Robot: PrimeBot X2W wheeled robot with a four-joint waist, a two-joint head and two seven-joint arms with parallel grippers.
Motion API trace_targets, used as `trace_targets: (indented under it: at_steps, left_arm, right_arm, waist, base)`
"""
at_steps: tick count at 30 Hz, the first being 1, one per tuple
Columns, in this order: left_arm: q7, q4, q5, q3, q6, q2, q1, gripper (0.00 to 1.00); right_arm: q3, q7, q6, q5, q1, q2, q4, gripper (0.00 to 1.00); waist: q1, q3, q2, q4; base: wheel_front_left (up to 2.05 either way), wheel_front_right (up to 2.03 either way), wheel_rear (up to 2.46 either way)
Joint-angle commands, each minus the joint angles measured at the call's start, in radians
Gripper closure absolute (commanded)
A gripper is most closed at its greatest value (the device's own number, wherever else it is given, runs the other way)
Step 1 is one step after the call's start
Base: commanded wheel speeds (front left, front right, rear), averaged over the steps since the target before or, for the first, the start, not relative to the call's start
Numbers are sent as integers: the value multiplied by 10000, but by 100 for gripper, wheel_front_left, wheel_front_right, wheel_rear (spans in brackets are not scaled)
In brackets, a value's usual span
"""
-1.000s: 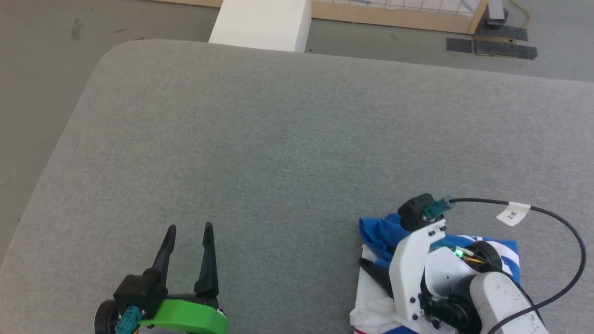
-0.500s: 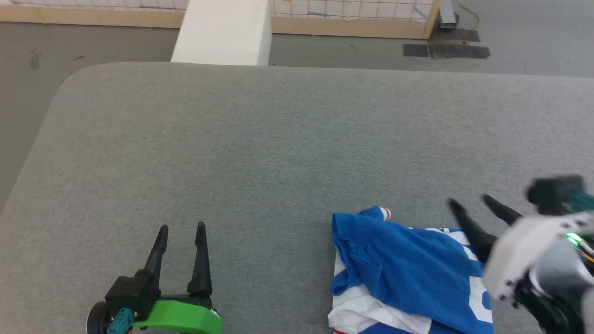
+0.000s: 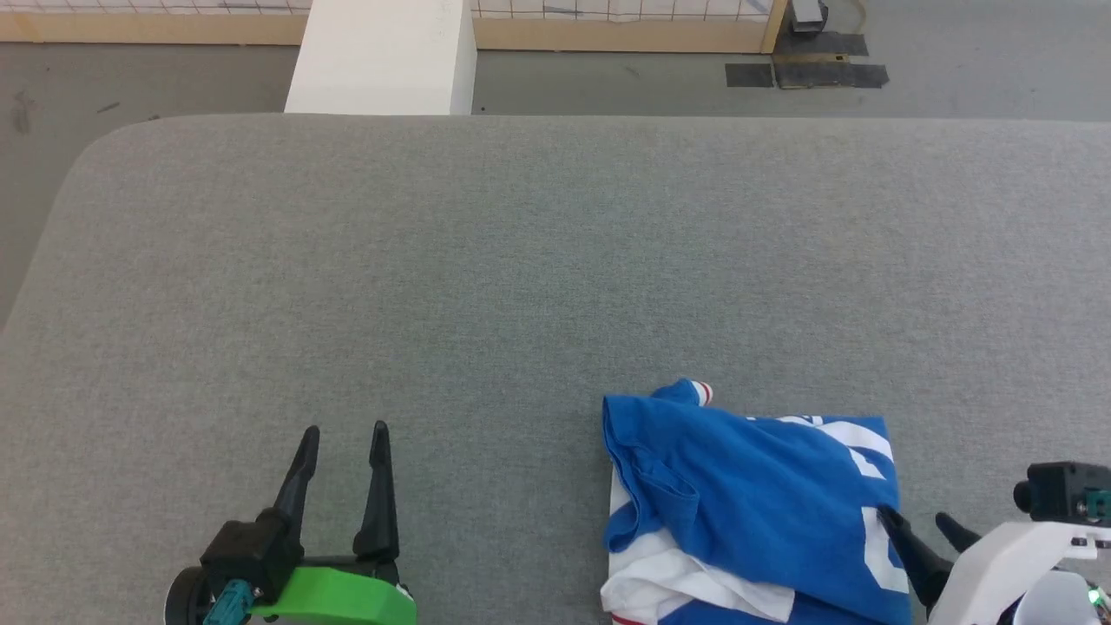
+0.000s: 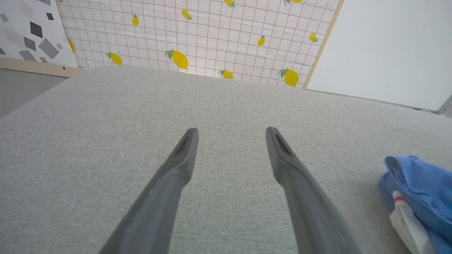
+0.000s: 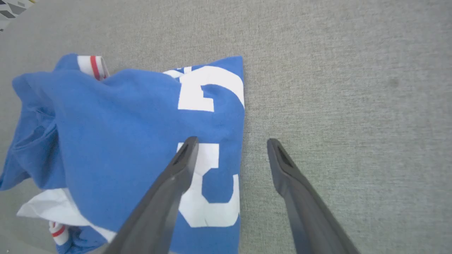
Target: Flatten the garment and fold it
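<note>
Folding looks part done. Head view: the garment (image 3: 746, 495) lies as a rumpled packet at the tabletop's (image 3: 521, 260) near edge, right of middle. Left wrist view: left gripper (image 4: 231, 130) spread, empty. Right wrist view: right gripper (image 5: 231, 141) spread, empty, straddling the cloth's edge; I'd say smoothing is left to do.

Before you: grey fabric tabletop (image 3: 521, 260) | 11 o'clock: white block (image 3: 382, 56) on grey floor (image 3: 174, 78) | behind it: lemon-print grid wall (image 4: 212, 35) | 1 o'clock: dark patches (image 3: 807, 74), maybe mats

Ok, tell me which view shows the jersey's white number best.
Right wrist view: the number lies close and large, partly behind the right claw. Head view gives it small and slanted. Left wrist view catches the garment by its blue edge.
</note>
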Motion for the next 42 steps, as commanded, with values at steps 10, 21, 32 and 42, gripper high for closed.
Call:
trace_targets:
  at_steps: [10, 21, 32, 42]
  left_arm:
    - [72, -98, 55, -31, -11, 259, 16, 0]
    - [166, -247, 0, -75, 112, 302, 10, 0]
    - [107, -221, -30, -290, 158, 239, -27, 0]
    - [242, -409, 158, -545, 137, 358, -612, 0]
  right_arm:
    - [-99, -58, -13, 55, -687, 44, 1807, 0]
    - [50, 302, -13, 367, -1206, -50, 2751, 100]
    - [463, -166, -13, -186, -1541, -874, 1411, 100]
    - [1105, -60, -13, -563, -2856, -2068, 1167, 100]
  waist:
    - [0, 176, 0, 406]
    - [0, 173, 0, 406]
    - [0, -49, 0, -143]
    - [0, 487, 0, -968]
  base:
    - [0, 0, 0]
    - [0, 0, 0]
    - [0, 0, 0]
    - [0, 0, 0]
